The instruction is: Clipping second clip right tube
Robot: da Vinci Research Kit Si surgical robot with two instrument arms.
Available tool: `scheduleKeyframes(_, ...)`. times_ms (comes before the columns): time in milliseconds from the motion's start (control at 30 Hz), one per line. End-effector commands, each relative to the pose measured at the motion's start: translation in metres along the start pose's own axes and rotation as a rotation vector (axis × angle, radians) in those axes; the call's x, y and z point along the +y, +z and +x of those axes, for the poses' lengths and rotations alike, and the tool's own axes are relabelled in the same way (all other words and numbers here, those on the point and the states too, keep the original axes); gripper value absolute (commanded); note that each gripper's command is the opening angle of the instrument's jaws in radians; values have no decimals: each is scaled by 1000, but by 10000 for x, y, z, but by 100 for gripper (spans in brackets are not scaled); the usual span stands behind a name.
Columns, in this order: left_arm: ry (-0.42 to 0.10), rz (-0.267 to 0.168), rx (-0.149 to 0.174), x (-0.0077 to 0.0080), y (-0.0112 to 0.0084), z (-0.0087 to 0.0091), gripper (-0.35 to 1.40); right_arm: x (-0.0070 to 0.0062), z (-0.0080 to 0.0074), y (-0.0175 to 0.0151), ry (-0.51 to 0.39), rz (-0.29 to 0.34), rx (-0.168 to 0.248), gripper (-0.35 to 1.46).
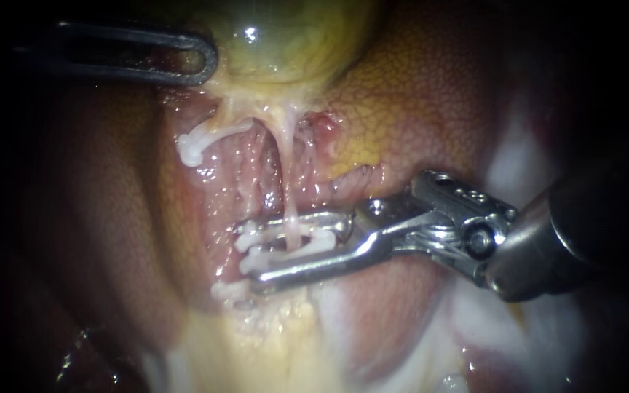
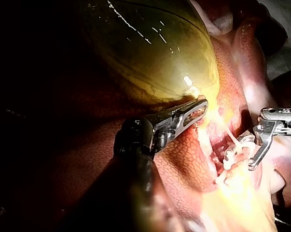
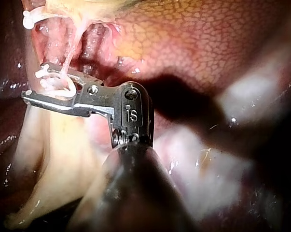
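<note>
Right tube [image 1: 290,196]: thin, pale, hanging from gallbladder [image 1: 293,44] over liver [image 1: 416,94]. Right instrument [image 1: 256,251] jaws clamp 1 white clip [image 1: 307,244] astride it. Left instrument [image 1: 198,58] jaws grip the gallbladder.

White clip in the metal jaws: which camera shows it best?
Endoscope view: the clip shows large in the right instrument's jaws, straddling the tube. Right wrist view shows it smaller; left wrist view, partly washed out by glare.

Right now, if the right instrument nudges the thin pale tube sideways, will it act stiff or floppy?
Probably floppy: the tube is a thin, stretched strand below the gallbladder. Likely slippery, since it glistens wet. Possibly fragile, being so thin where the clip straddles it.
</note>
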Motion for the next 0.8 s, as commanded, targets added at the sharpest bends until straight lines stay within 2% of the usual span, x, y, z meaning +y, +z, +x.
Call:
scheduleKeyframes(33, 1, 1, 0, 0, 0, 0, -35, -1, 1, 0, 1, -2, 2, 19)
scheduleKeyframes(233, 1, 1, 0, 0, -1, 0, -35, -3, 2, -1, 2, -9, 6, 2)
scheduleKeyframes(467, 0, 1, 0, 0, -1, 0, -35, -7, 3, 0, 2, 24, -17, -19)
scheduleKeyframes(533, 0, 1, 0, 0, -1, 0, -35, -8, 3, 0, 2, 42, -31, -35)
scheduleKeyframes(633, 0, 1, 0, 0, -1, 0, -35, -8, 3, 0, 2, 68, -57, -35)
scheduleKeyframes(733, 0, 1, 0, 0, -1, 0, -35, -8, 3, 0, 0, 47, -86, -35)
scheduleKeyframes(800, 0, 1, 0, 0, -1, 0, -35, -8, 3, 0, 0, 44, -91, -35)
